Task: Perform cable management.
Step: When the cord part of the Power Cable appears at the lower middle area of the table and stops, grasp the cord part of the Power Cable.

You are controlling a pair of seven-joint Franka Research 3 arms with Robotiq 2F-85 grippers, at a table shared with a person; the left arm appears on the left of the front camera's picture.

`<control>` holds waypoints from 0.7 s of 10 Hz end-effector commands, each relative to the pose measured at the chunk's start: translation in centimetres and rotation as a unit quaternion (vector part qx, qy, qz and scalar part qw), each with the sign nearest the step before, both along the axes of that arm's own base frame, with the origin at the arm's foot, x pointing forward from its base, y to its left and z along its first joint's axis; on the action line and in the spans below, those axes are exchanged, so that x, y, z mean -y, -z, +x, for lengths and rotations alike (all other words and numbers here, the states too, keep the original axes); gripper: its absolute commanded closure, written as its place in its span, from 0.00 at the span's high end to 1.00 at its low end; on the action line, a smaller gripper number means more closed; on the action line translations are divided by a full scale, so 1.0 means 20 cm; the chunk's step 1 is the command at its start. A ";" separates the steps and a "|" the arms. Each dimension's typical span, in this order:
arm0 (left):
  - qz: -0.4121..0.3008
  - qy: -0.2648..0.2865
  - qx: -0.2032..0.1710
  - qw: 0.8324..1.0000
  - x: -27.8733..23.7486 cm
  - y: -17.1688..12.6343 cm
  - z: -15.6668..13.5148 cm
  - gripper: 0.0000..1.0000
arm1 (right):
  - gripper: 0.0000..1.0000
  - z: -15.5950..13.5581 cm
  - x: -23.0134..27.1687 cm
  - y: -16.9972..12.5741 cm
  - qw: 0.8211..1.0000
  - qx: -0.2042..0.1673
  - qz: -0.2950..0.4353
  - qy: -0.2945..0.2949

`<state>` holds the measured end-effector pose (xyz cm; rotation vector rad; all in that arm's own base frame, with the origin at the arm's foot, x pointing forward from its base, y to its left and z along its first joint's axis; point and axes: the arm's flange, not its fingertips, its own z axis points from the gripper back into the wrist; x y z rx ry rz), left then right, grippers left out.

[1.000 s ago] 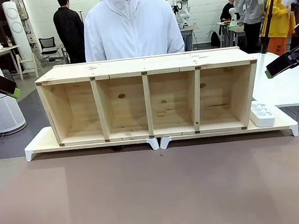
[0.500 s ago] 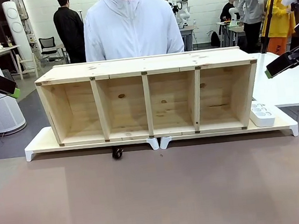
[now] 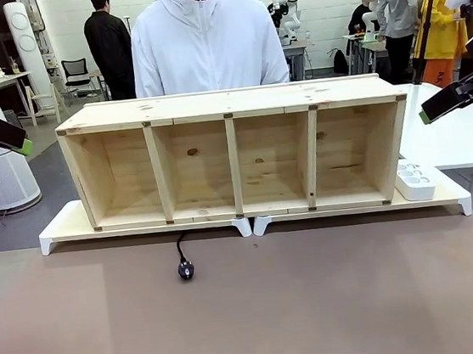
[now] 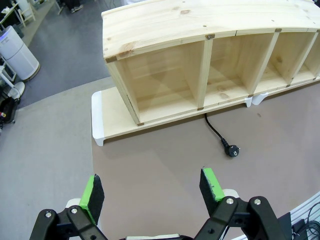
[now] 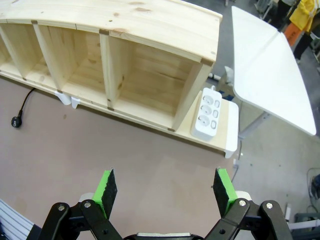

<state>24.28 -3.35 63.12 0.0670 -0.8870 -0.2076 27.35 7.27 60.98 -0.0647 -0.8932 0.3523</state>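
A: Landmark?
B: Wooden shelf. Four open compartments face the robot. It stands on two pale wooden riser boards, set end to end on the brown counter. A person in a white hooded jacket stands close behind the shelf; the torso shows above its top board.

A: Cable?
B: Cable is thin and black. It comes out from under the riser boards below the shelf's second compartment from its left end, close to the first divider. A short run with a slight bend leads across the counter on the robot's side of the shelf. It ends in a small round plug, which lies on the counter in front of the shelf, apart from the boards. The rest is hidden beneath or behind the shelf.

A: Left hand?
B: Left hand is released. Its green pads are spread wide with nothing between them. It is up in the air off the shelf's left end, well apart from the plug.

A: Right hand?
B: Right hand is also released, fingers wide, grasping nothing. It hangs in the air off the shelf's right end, well apart from the cable.

A: Other items?
B: White power strip, sockets up, on the riser board just beside the shelf's right end wall.
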 end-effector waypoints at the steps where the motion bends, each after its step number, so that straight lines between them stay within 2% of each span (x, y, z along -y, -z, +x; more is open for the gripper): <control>1: 0.000 0.000 0.003 1.000 0.01 0.00 0.01 1.00 | 1.00 0.00 0.00 0.00 1.000 0.003 0.001 -0.001; 7: 0.000 0.000 0.003 1.000 0.01 0.00 0.01 1.00 | 1.00 0.00 0.00 0.00 1.000 0.003 0.001 -0.001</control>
